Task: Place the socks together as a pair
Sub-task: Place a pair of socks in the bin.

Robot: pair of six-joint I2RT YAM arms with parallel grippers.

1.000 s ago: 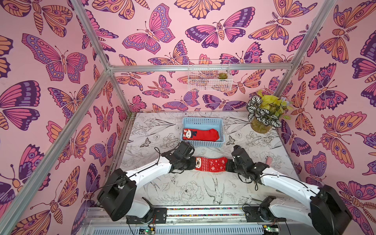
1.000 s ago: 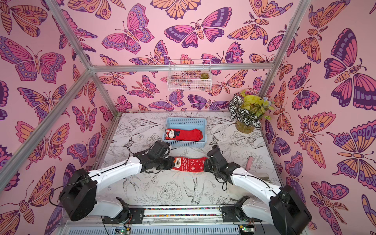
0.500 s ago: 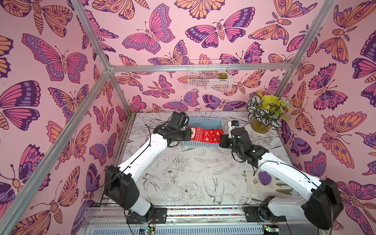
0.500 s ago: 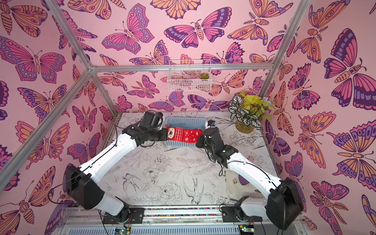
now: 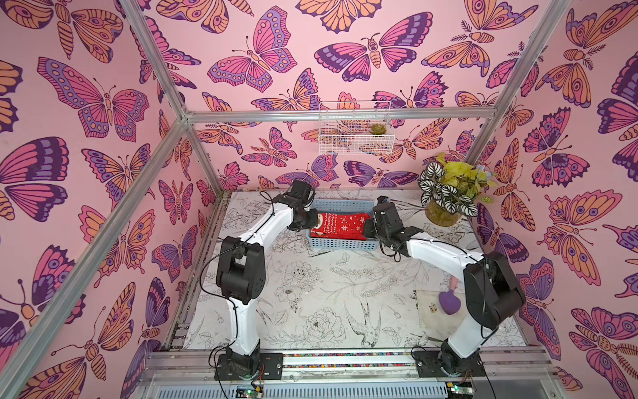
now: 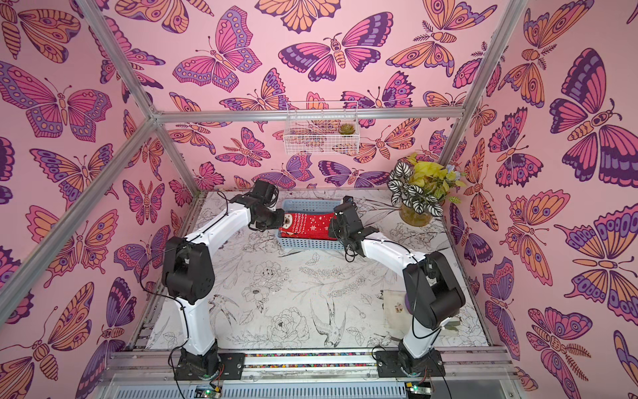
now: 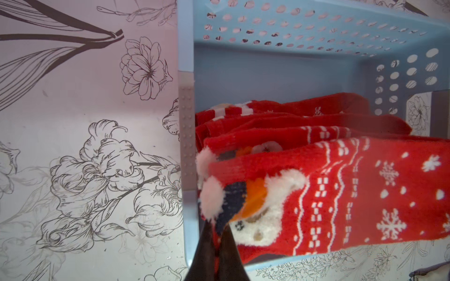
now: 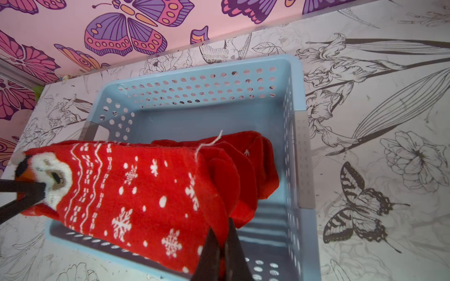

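Sock [image 5: 340,224], red with white snowflakes, is held stretched lengthwise just above the basket [image 5: 341,246], which stands at the middle of the surface's [image 5: 310,293] far edge. Left claw [image 7: 216,227] is seen pressed together on the fuzzy animal-face cuff [image 7: 267,219]. Right claw [image 8: 222,233] is seen pinched on the toe [image 8: 214,204]. Other socks [image 8: 255,165] are packed on edge inside the basket, behind and below the held one; whether it touches them cannot be told. The sock is judged light, soft and limp: nothing stiff is in it, so any slack between the two holds would let the middle sag. The knit looks stretchy, so hard pulling is best avoided. The two ends are judged the right places to be gripped, as the sock is kept flat and its pattern facing up that way. The cuff is thick and plush, giving the pads bulk to bite. The toe is thin and could be slipped out more easily. A loose thread [image 8: 209,143] is noted near the toe, where a snag is possible. An even, joint release is advised so it is laid flat on its mate.
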